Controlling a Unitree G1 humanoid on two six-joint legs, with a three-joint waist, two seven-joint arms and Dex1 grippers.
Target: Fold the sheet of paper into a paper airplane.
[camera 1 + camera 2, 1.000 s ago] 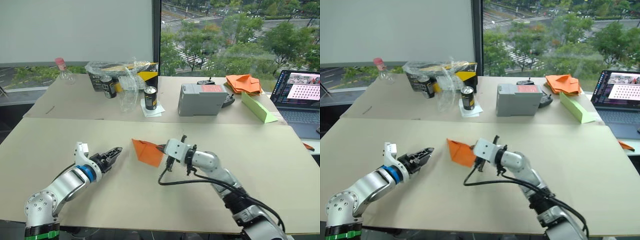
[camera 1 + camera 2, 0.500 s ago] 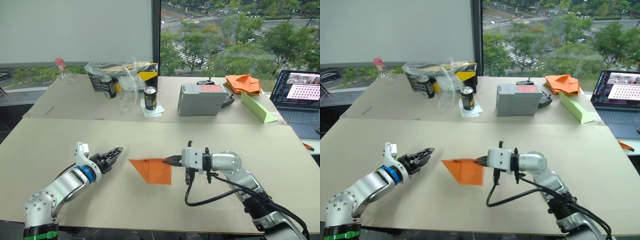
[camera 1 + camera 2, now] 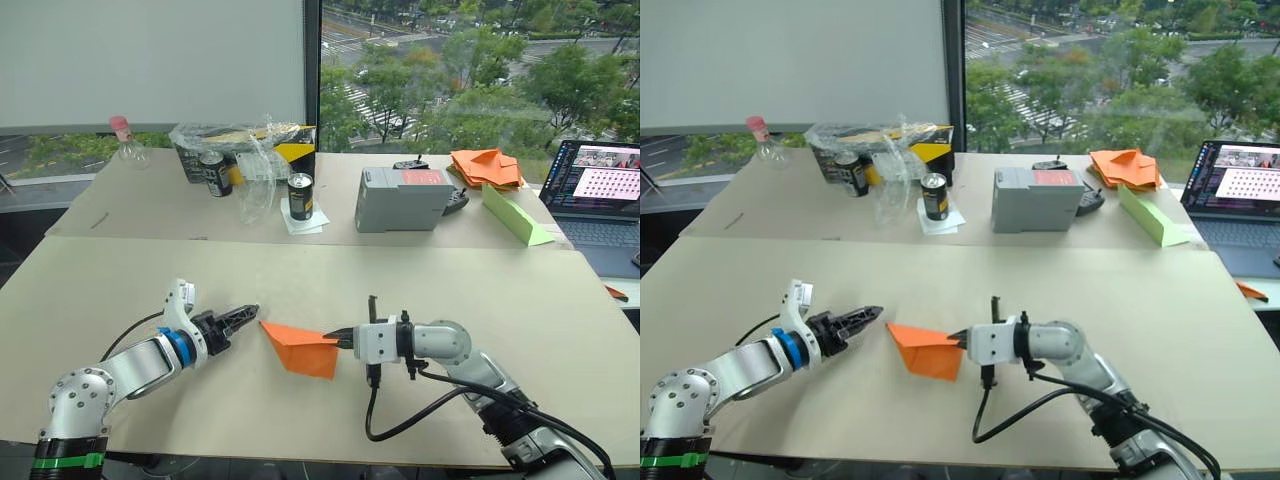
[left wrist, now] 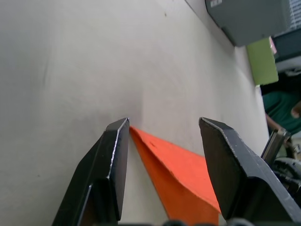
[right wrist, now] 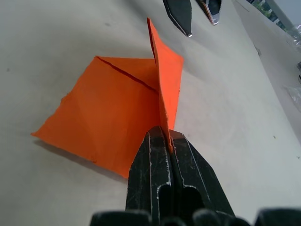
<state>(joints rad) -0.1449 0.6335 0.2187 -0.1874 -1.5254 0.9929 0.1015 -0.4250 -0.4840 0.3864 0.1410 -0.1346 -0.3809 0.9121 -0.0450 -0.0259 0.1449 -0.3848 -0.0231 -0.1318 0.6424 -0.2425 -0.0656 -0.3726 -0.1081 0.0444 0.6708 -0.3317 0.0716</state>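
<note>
- The sheet of paper (image 3: 300,346) is folded into a pointed shape. It is partly lifted off the bench (image 3: 300,270), between the two end effectors.
- Its long side runs from one end effector to the other. Its sharp tip points at the left end effector (image 3: 243,315).
- The right end effector (image 3: 343,339) is clenched on the paper's raised flap.
- The left end effector is released, its fingers (image 4: 113,155) spread on each side of the tip.

The right gripper (image 5: 163,134) pinches the near corner of the sheet of paper (image 5: 113,113), fingers closed on an upright orange flap; the rest is tilted and partly lifted off the beige table (image 5: 244,122), with the left gripper (image 5: 194,10) just beyond its far tip
</note>
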